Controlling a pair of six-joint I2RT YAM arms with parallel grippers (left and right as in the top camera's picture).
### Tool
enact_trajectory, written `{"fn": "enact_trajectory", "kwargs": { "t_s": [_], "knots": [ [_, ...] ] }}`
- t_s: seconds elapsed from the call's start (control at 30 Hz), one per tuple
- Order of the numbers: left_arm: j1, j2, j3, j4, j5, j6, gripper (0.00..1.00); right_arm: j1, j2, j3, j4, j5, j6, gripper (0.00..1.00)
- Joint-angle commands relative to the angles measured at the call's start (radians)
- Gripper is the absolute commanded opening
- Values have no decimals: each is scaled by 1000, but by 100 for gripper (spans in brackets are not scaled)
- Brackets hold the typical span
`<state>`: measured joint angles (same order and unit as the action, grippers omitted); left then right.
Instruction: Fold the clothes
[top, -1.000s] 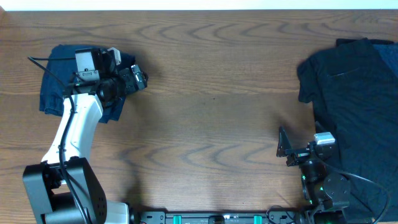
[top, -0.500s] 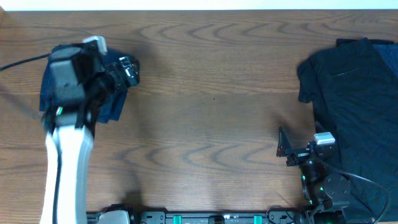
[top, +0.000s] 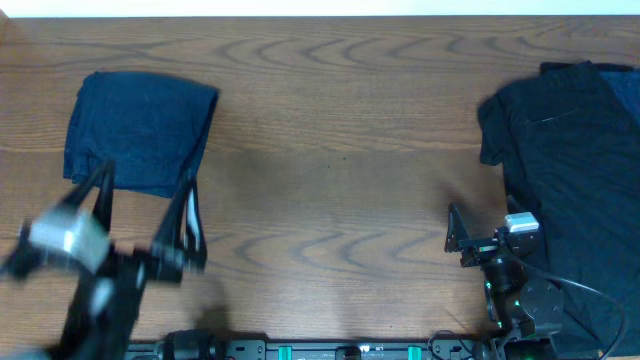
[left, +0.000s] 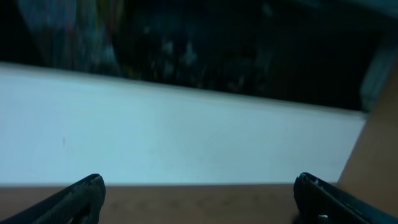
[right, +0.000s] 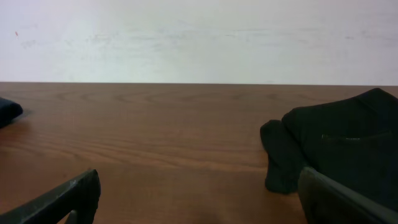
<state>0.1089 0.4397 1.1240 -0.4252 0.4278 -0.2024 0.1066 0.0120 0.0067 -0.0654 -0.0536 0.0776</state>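
A folded navy garment (top: 140, 128) lies flat at the table's far left, with nothing on it. It shows as a small dark edge (right: 7, 111) in the right wrist view. A spread heap of black clothes (top: 570, 160) covers the right end, and its near lobe (right: 336, 146) is just ahead and right of my right gripper. My left gripper (top: 145, 205), blurred by motion, hangs open in front of the navy garment. Its fingertips (left: 84, 198) stand wide apart with only table and wall between them. My right gripper (top: 456, 238) is open and empty, left of the black clothes.
The brown wooden table (top: 340, 150) stretches between the two lots of clothes. A white wall (right: 199, 37) runs behind the far edge. The right arm's base (top: 520, 300) sits at the front edge, over the black fabric's lower part.
My left arm has pulled back from over the navy garment toward the table's front left, leaving the garment uncovered. Its jaws stayed open. The right arm has not moved.
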Motion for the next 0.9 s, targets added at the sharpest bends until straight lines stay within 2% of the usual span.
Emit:
{"fn": "enact_trajectory", "kwargs": {
  "t_s": [0.0, 0.23, 0.4, 0.63, 0.87],
  "knots": [
    [-4, -60, 4, -37, 3, 18, 98, -8, -6, -2, -4, 5, -16, 99],
    [-4, -187, -7, -209, 2, 19, 98, -8, -6, -2, -4, 5, -16, 99],
    [-4, -269, -71, -277, 2, 19, 98, -8, -6, -2, -4, 5, -16, 99],
    [-4, -377, -259, -255, 2, 19, 98, -8, -6, -2, -4, 5, -16, 99],
    [-4, -436, -468, -126, 2, 19, 98, -8, -6, -2, -4, 5, -16, 99]
  ]
}}
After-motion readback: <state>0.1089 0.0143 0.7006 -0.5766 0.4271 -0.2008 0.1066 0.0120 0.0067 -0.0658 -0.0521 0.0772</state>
